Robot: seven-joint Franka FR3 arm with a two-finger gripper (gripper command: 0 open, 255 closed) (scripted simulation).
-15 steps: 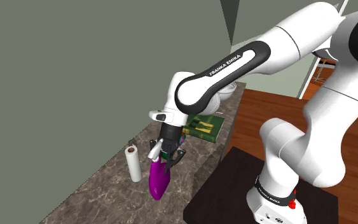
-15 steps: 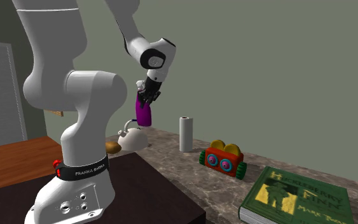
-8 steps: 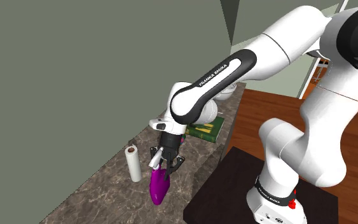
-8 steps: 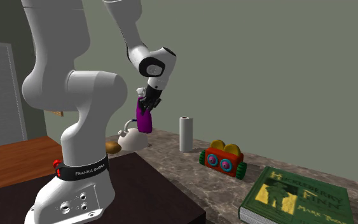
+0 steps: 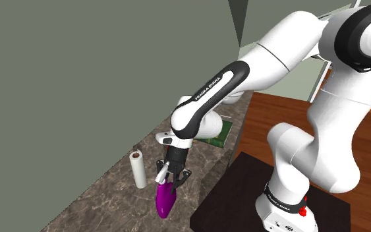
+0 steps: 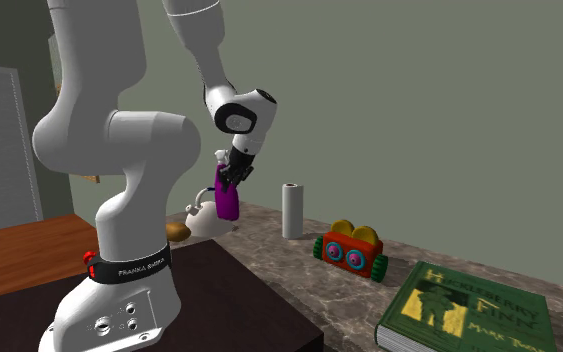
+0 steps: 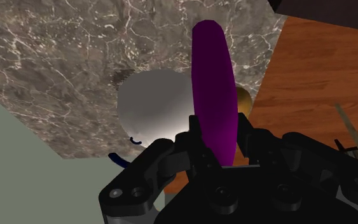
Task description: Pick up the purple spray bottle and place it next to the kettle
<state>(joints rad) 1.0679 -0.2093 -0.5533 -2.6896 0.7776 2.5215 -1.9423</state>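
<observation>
Clasping one purple spray bottle [image 5: 165,200]: one gripper [image 5: 171,173], mid-frame; one kettle [image 6: 201,220] below; one book [image 6: 479,310]; arm [image 5: 217,84] lettered FRANKA EMIKA.

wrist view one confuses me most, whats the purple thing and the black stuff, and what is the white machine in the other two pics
The white machine is a robot arm on a dark box, its stand. At its tip sits a black two-finger end effector. The shoulder view looks down from beside the stand; the second exterior view looks along the marbled counter from another spot; the wrist view comes from a camera on the hand, so the black shapes there are the end effector up close. It is shut on a purple spray bottle, which hangs above the counter. The pale round thing beyond it is a kettle standing on the counter. Also there: a white paper roll, a red toy with green wheels and a green book.
</observation>
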